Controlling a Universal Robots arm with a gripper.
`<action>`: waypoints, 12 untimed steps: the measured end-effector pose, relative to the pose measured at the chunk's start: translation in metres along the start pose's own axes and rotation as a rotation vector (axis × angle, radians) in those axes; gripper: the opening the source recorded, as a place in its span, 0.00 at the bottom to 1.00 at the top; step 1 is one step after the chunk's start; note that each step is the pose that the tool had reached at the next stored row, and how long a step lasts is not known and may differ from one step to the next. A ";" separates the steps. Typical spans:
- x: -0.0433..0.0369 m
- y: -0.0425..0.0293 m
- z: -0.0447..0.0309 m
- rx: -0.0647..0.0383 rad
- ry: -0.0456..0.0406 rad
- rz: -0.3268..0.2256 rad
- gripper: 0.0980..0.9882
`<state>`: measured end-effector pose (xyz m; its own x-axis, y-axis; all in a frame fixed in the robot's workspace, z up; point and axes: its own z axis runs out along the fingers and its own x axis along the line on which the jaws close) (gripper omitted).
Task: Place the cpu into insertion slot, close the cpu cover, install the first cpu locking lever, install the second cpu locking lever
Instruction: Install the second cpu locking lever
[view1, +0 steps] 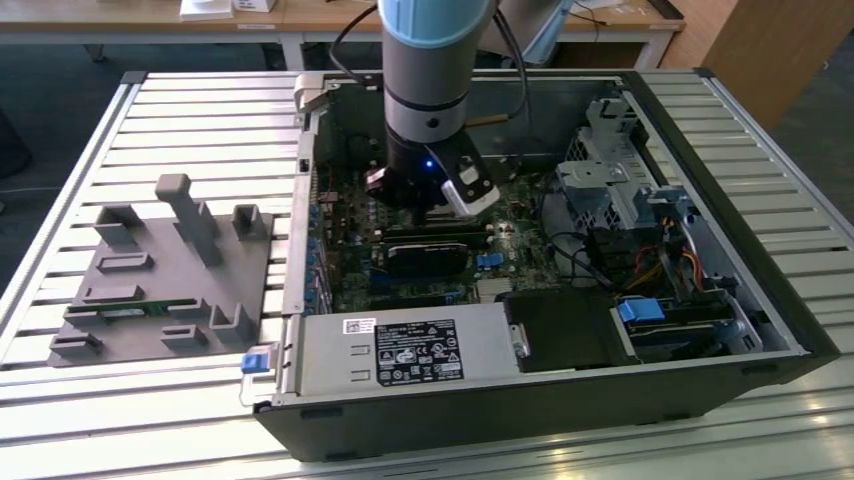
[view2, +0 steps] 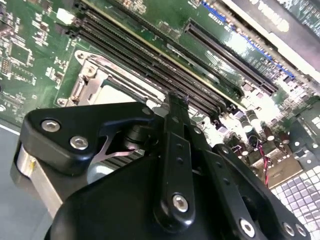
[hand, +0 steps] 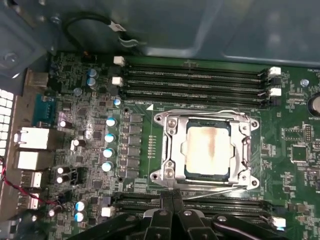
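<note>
The cpu (hand: 207, 150) lies in the insertion slot (hand: 158, 174) with its dull beige top showing through the window of the cpu cover (hand: 172, 145), which lies flat over it. One thin wire lever (hand: 200, 112) runs along one side of the socket and another lever (hand: 215, 187) along the opposite side. My gripper (hand: 172, 197) is shut, its tips right at the socket edge beside that second lever; whether they touch it I cannot tell. In the second wrist view the gripper (view2: 176, 100) stands next to the cover (view2: 82, 85) and cpu (view2: 117, 94). The exterior view shows the gripper (view1: 434, 210) low inside the computer case (view1: 747, 300).
Long black memory slots (hand: 195, 77) flank the socket on both sides. A black card (view1: 427, 255) and a grey power supply (view1: 400, 350) sit in the case, with drive bays and cables (view1: 627, 200) towards the exterior view's right. A grey fixture (view1: 160, 280) lies outside the case.
</note>
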<state>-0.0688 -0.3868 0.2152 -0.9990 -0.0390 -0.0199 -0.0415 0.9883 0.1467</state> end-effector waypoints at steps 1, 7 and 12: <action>0.0004 -0.0005 0.0012 -0.002 -0.0001 0.000 0.01; 0.0009 -0.0019 0.0104 -0.011 -0.0005 0.000 0.01; 0.0017 -0.0052 0.0103 -0.034 -0.0015 0.000 0.01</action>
<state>-0.0702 -0.3905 0.2042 -0.9990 -0.0383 -0.0213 -0.0415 0.9828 0.1801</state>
